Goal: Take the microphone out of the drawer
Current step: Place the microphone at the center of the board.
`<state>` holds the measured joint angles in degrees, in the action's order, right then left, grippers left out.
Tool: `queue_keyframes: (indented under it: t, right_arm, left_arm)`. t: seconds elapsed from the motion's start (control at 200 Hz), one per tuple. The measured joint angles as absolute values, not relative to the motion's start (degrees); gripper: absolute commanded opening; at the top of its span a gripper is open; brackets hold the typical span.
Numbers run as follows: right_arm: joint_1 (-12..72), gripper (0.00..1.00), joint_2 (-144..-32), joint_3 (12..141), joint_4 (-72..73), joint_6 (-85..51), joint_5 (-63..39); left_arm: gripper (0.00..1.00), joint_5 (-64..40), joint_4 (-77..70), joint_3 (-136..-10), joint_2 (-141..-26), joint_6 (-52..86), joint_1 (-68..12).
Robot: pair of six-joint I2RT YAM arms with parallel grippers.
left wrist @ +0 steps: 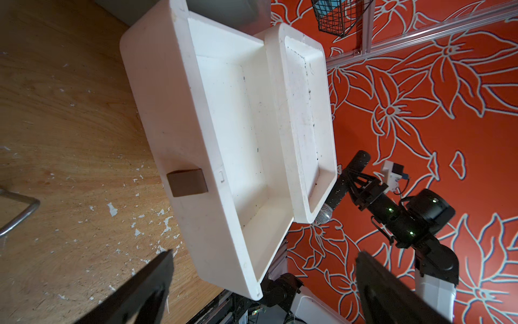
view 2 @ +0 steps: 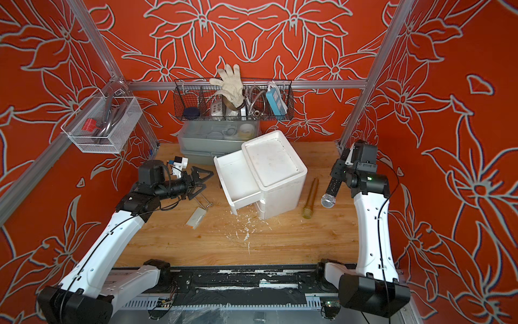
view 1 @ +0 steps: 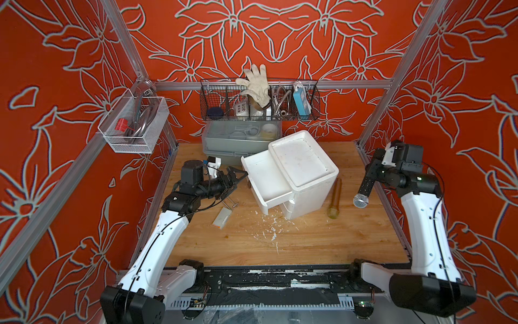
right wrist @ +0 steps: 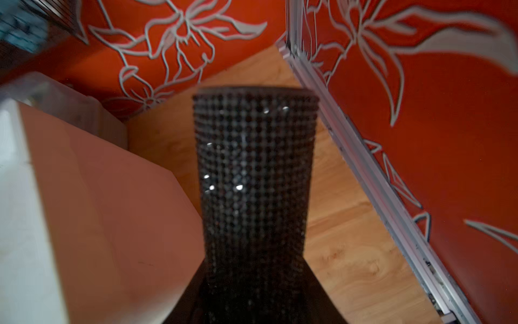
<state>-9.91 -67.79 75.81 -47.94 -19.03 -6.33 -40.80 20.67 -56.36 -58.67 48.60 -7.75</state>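
the right hand (view 1: 377, 168) pinches the microphone (view 1: 367, 185) by its black sparkly handle. the silver mesh head points down and toward the front edge. the microphone hangs in the air over the right side of the counter (view 1: 308, 244), outside the drawer (view 1: 276, 199) and well apart from it. the drawer stands pulled out of the white cabinet (view 1: 308, 193). the left hand (view 1: 238, 174) hovers with its fingers spread, just beside the drawer's front. a brown stick (view 1: 335, 197) lies on the counter between the cabinet and the microphone.
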Motion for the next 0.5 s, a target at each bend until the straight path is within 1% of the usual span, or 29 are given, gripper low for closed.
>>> queue_keyframes:
  t: [0.17, 0.5]
  right_arm:
    - [-10.87, 0.00, -72.51, 68.03, -44.73, -19.31, -8.14]
    - [-15.25, 0.00, -83.59, 62.30, -38.22, -19.62, -10.76]
  left_arm:
    - [1.00, -39.59, 21.45, -56.34, -58.61, 47.79, -7.90]
    - [1.00, -39.05, 21.54, -54.22, -58.26, 47.72, -7.94]
